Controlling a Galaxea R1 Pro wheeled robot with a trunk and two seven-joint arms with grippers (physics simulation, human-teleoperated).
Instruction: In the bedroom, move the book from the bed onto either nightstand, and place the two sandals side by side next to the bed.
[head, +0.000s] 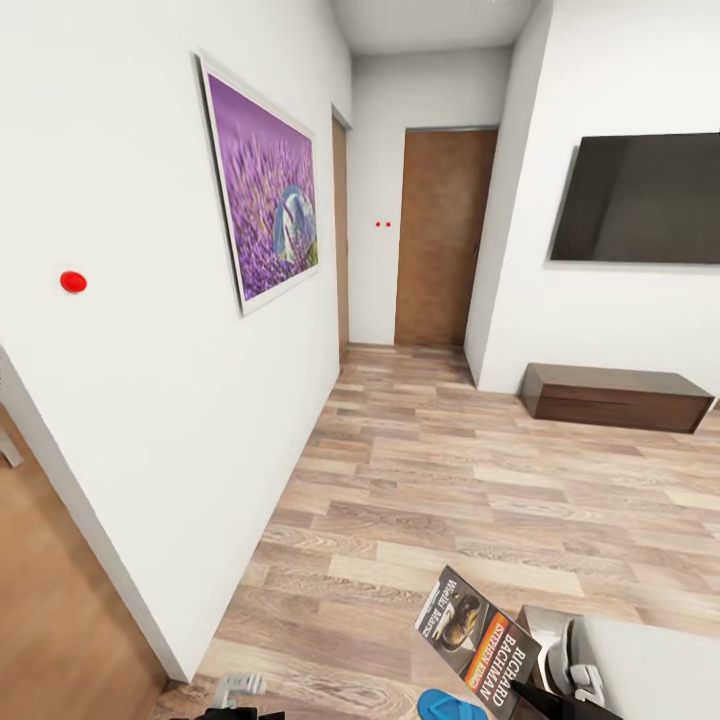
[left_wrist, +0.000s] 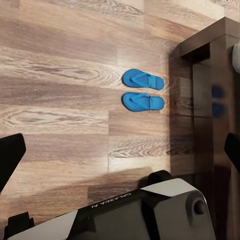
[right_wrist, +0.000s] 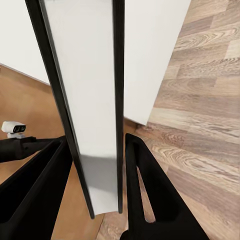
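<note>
My right gripper (right_wrist: 97, 142) is shut on the book (right_wrist: 90, 100), which stands edge-on between the black fingers (right_wrist: 150, 190). In the head view the book (head: 480, 645) shows its dark cover, orange band and "Richard Bachman" lettering, held low at the right above the floor. Two blue sandals (left_wrist: 143, 90) lie side by side on the wood floor beside a dark brown wooden frame (left_wrist: 210, 100); I cannot tell whether it belongs to the bed. One sandal (head: 450, 706) peeks in at the head view's lower edge. My left gripper (left_wrist: 122, 145) hangs open above the floor, holding nothing. The nightstand is out of view.
A white wall with a purple painting (head: 265, 185) runs along the left. Ahead are a brown door (head: 440, 240), a wall TV (head: 640, 200) and a long low dark cabinet (head: 615, 395). Wood-plank floor (head: 450, 480) lies open between them. A pale flat surface (head: 650, 670) fills the lower right corner.
</note>
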